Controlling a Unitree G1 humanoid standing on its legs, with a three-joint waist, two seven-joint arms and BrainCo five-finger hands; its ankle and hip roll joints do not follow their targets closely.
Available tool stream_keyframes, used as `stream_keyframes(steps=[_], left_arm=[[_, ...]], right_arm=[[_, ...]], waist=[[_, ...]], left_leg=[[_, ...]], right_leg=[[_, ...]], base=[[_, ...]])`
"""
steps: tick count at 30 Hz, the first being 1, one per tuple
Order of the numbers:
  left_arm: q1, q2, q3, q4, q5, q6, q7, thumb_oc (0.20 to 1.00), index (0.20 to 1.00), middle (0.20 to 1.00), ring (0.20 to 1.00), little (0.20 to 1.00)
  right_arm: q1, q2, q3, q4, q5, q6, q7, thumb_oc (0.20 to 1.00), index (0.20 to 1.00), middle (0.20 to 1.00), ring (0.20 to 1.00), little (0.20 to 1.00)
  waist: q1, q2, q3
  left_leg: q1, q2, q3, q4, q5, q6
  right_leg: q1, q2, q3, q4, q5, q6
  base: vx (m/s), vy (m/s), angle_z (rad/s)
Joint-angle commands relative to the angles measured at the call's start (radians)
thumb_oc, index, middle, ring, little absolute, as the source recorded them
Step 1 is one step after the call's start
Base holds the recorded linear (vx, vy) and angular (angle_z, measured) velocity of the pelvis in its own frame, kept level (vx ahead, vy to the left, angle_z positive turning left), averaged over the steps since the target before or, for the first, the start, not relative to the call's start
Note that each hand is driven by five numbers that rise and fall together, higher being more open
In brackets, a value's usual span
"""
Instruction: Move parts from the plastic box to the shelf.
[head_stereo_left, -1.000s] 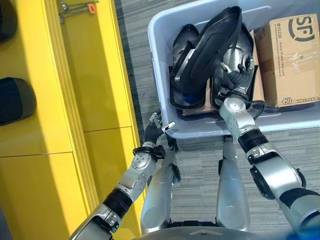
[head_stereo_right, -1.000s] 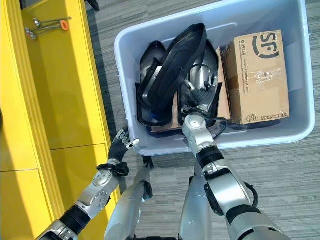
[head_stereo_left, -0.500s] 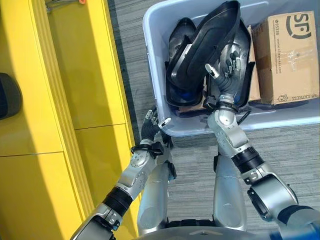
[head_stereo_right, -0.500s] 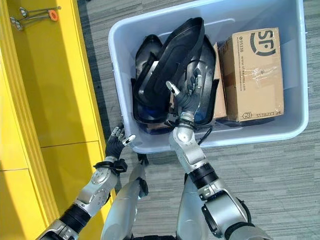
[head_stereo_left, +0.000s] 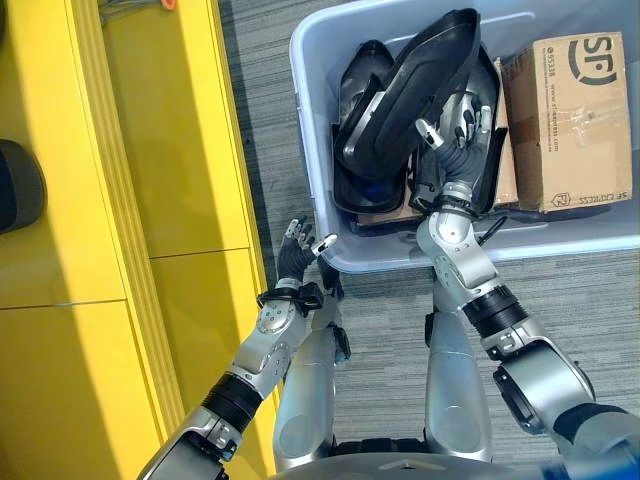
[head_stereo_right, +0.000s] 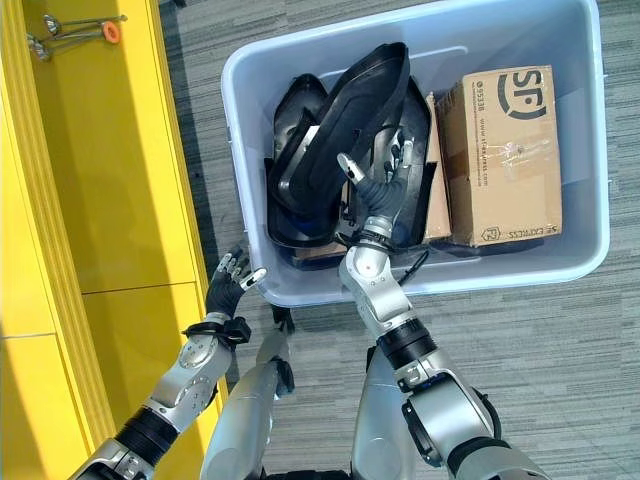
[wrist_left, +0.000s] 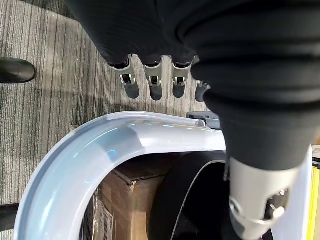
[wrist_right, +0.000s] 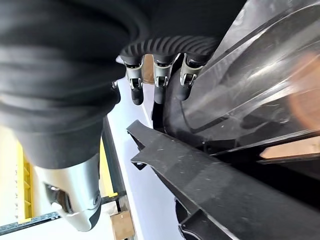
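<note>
My right hand (head_stereo_left: 455, 150) is inside the plastic box (head_stereo_right: 585, 150), fingers spread wide and straight, thumb out, palm over the black moulded parts (head_stereo_left: 400, 110); nothing gripped yet. Parts are all in the box: one long black shell (head_stereo_right: 350, 110) leans tilted across the others, resting high on the stack. A cardboard carton (head_stereo_right: 505, 150) sits just beside them at the box's right end. My left hand (head_stereo_left: 298, 252) hangs outside the box, near its front-left corner, fingers relaxed and open, holding nothing. The yellow shelf (head_stereo_left: 170, 150) is to my left, well apart from the parts.

Risks, my judgement:
- The tilted shell looks loosely balanced. If I close on the part under it, it may slide or tip, poss. over the box rim.
- Parts are nested w/ overlapping edges; lifting one may drag a neighbour along.
- Surfaces look smooth and glossy, shape broad; a one-hand pinch could slip. Prob. needs the left hand too, and that one isn't over the box yet.
- Carton is close on the right, so little room for fingers that side.

Vs 1.0 s ago: my right hand was low at the near end of the parts, fingers already spread; now it's raised further in. Left hand approx. same spot by the corner. View shifted slightly, so camera moved; box contents look unmoved.
</note>
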Motion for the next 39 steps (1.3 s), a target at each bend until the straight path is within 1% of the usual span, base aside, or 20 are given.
stream_keyframes(steps=[1,12,22,27,33,39], left_arm=[[-0.014,0.039,-0.015,-0.053,0.036,-0.048,0.012,1.0,1.0,1.0,1.0,1.0],[-0.013,0.043,-0.017,-0.063,0.033,-0.057,0.02,1.0,1.0,1.0,1.0,1.0],[-0.014,0.049,-0.014,-0.073,0.036,-0.06,0.027,1.0,1.0,1.0,1.0,1.0],[-0.016,0.051,-0.014,-0.071,0.03,-0.064,0.029,1.0,1.0,1.0,1.0,1.0],[-0.021,0.052,-0.013,-0.077,0.027,-0.068,0.036,1.0,1.0,1.0,1.0,1.0],[-0.025,0.055,-0.019,-0.087,0.023,-0.073,0.039,1.0,1.0,1.0,1.0,1.0]], right_arm=[[-0.105,0.037,-0.046,0.036,-0.048,-0.016,-0.019,1.0,1.0,1.0,1.0,1.0],[-0.172,0.034,-0.055,0.113,-0.042,-0.008,-0.035,1.0,1.0,1.0,1.0,1.0],[-0.204,0.031,-0.052,0.154,-0.037,-0.003,-0.035,1.0,1.0,1.0,1.0,1.0],[-0.245,0.014,-0.078,0.241,-0.013,0.0,-0.05,1.0,1.0,1.0,1.0,1.0],[-0.28,0.007,-0.075,0.287,-0.004,0.004,-0.052,1.0,1.0,1.0,1.0,1.0],[-0.323,-0.002,-0.077,0.381,0.01,0.012,-0.059,1.0,1.0,1.0,1.0,1.0]], waist=[[0.043,-0.013,-0.018],[0.061,-0.012,-0.018],[0.069,-0.019,-0.018],[0.078,-0.017,-0.018],[0.086,-0.016,-0.018],[0.094,-0.016,-0.018]], left_leg=[[0.126,0.058,-0.018,0.007,-0.154,-0.058],[0.1,0.059,-0.024,0.007,-0.154,-0.056],[0.085,0.062,-0.03,0.007,-0.154,-0.053],[0.074,0.061,-0.032,0.007,-0.154,-0.052],[0.062,0.062,-0.035,0.007,-0.154,-0.05],[0.047,0.062,-0.04,0.007,-0.154,-0.048]], right_leg=[[-0.138,-0.045,0.001,0.231,-0.125,0.027],[-0.164,-0.044,-0.005,0.245,-0.132,0.025],[-0.183,-0.042,-0.011,0.252,-0.135,0.024],[-0.195,-0.043,-0.016,0.255,-0.137,0.024],[-0.211,-0.04,-0.018,0.259,-0.139,0.022],[-0.226,-0.039,-0.022,0.266,-0.142,0.023]], base=[[0.0,0.0,0.0],[0.0,0.001,0.01],[0.0,0.0,0.0],[0.0,0.0,0.0],[0.0,0.0,0.0],[0.0,0.0,0.0]])
